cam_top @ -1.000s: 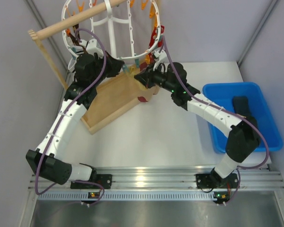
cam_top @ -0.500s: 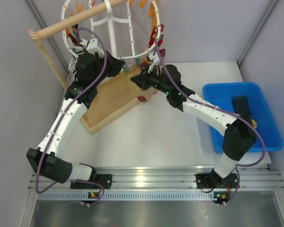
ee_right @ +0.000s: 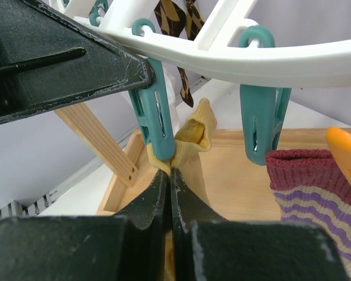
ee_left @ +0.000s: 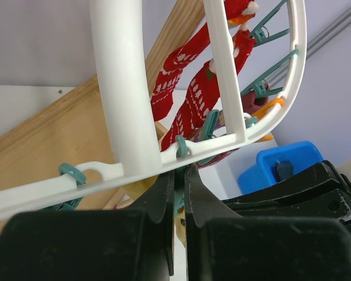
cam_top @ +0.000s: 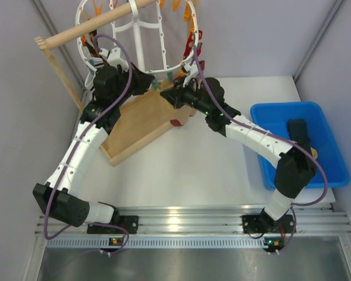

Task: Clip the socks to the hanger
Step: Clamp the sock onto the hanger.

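Since our right gripper (ee_right: 168, 175), clamped on the yellow sock (ee_right: 196, 132), had moved to the teal clip (ee_right: 158, 120) our left gripper (ee_left: 179, 175) pinched, we judged the sock nearly clipped.

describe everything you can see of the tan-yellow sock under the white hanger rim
The tan-yellow knitted sock is small, limp, ribbed fabric, bunched, with its open cuff facing the right wrist camera. It is held up just under the white plastic hanger rim, above the wooden base board. The right gripper is shut on its upper part. Its upper-left edge meets the bottom tip of a teal plastic clip; whether the clip bites it cannot be told. It hangs apart from the purple striped sock.
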Available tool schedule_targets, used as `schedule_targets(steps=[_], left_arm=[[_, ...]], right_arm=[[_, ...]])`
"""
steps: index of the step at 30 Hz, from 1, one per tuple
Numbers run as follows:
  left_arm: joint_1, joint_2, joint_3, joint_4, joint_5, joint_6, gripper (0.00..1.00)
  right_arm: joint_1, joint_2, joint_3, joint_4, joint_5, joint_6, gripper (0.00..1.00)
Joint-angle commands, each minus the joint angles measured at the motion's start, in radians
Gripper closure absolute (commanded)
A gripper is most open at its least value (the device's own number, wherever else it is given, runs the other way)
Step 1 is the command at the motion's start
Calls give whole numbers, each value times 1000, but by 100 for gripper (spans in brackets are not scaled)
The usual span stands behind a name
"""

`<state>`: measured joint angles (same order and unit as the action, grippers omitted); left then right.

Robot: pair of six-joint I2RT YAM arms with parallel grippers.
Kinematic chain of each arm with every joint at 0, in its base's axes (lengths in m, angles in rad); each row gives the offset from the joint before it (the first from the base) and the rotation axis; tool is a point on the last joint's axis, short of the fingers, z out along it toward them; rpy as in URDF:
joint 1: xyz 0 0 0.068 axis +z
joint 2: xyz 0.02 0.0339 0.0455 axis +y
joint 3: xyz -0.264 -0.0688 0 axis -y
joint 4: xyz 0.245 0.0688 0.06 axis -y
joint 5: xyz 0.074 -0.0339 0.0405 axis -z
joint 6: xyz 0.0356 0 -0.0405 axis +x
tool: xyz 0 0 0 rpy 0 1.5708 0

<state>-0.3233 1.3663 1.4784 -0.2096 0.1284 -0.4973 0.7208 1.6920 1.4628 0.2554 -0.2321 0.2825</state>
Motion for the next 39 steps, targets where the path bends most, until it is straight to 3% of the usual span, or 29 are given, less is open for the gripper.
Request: schedule_targets(steps=[1, 22, 28, 39], left_arm=[[-7, 22, 16, -8, 60, -10, 100], [-7, 25, 8, -10, 71, -14, 100], [-7, 17, 10, -16, 48, -15, 75], [7, 4, 23, 10, 62, -9, 60]], right_arm=[[19, 8, 56, 61, -19, 7, 100], [25, 15, 94, 77, -19, 4, 100], [23, 1, 73, 74, -18, 0, 100], [14, -5, 76, 71, -18, -9, 100]])
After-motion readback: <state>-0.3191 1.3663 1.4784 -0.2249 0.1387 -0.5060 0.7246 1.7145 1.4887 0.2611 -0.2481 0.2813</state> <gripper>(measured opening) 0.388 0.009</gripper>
